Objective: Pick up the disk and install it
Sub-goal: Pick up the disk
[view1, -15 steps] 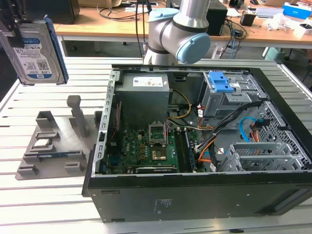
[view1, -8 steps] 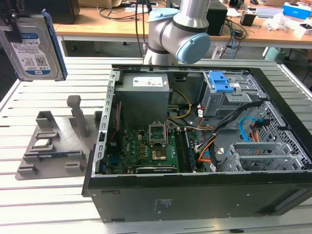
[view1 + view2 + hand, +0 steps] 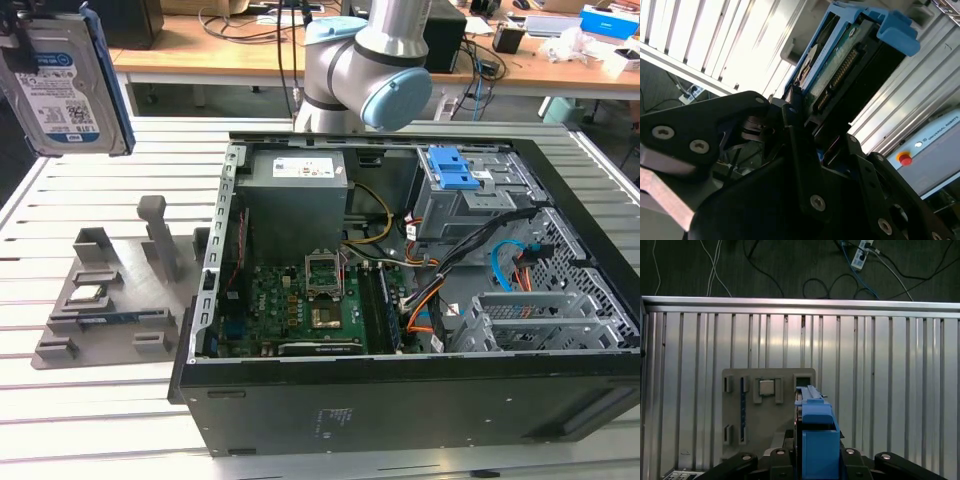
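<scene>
In the exterior view the disk [image 3: 62, 80] hangs high in the air above the bench [image 3: 90, 420], label face showing, over the bench corner on the exterior view's left. It is well apart from the open computer case [image 3: 400, 410], which lies on its side in the middle of the bench. A grey fixture [image 3: 100, 335] sits on the slats between that corner and the case, with a small square chip [image 3: 88, 294] lying in it. Inside the case, the blue-tabbed drive cage [image 3: 455, 190] stands among loose cables [image 3: 470, 250].

In the second wrist view the gripper [image 3: 821, 131] is pressed together on the disk's connector end. Its black fingers [image 3: 799, 145] pinch the body, and the far blue rail [image 3: 897, 32] juts well beyond them (a long overhang for so short a hold).

In the first wrist view the disk's blue rail [image 3: 815, 435] points down towards the fixture and the bench edge beyond it.

The likely risks are these. Held only at one end, the disk could pivot or slip in the pinch. A tilted disk would jam its rails at the cage mouth, and the cables by the cage could snag it.
</scene>
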Controlling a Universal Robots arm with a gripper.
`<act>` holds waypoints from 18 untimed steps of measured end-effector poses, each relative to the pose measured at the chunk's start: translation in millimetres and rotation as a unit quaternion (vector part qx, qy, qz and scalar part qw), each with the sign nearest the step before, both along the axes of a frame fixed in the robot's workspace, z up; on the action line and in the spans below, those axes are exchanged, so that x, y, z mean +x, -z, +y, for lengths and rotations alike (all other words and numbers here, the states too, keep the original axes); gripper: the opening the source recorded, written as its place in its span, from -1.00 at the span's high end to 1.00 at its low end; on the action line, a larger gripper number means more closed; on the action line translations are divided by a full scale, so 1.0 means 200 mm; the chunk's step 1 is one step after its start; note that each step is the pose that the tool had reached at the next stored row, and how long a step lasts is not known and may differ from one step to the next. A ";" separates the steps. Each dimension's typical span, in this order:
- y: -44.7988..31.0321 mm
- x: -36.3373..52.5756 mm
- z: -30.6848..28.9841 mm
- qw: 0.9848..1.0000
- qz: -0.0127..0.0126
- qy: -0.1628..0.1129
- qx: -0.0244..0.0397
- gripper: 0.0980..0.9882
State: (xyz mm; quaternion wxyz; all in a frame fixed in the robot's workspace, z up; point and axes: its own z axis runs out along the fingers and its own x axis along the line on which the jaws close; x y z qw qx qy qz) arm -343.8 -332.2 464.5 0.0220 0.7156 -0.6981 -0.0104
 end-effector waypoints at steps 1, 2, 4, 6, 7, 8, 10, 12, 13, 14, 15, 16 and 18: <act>-0.008 0.000 0.000 1.000 0.000 0.000 0.000 0.40; -0.014 0.000 0.000 1.000 0.000 0.000 0.000 0.40; -0.036 0.000 0.000 1.000 0.000 0.000 0.000 0.40; -0.058 0.000 0.000 1.000 0.000 0.000 0.000 0.40; -0.071 0.000 0.000 1.000 0.000 0.000 0.000 0.40; -0.085 0.000 0.000 1.000 0.000 0.000 0.000 0.40; -0.140 0.000 0.002 1.000 0.000 0.000 0.000 0.40; -0.198 0.000 0.003 1.000 0.000 0.000 0.000 0.40; -0.221 0.000 0.004 1.000 0.000 0.000 0.000 0.40; -0.231 0.000 0.004 1.000 0.000 0.000 0.000 0.40; -0.241 0.000 0.004 1.000 0.000 0.000 0.000 0.40; -0.253 0.000 0.004 1.000 0.000 0.000 0.000 0.40; -0.270 0.000 0.004 1.000 0.000 0.000 0.000 0.40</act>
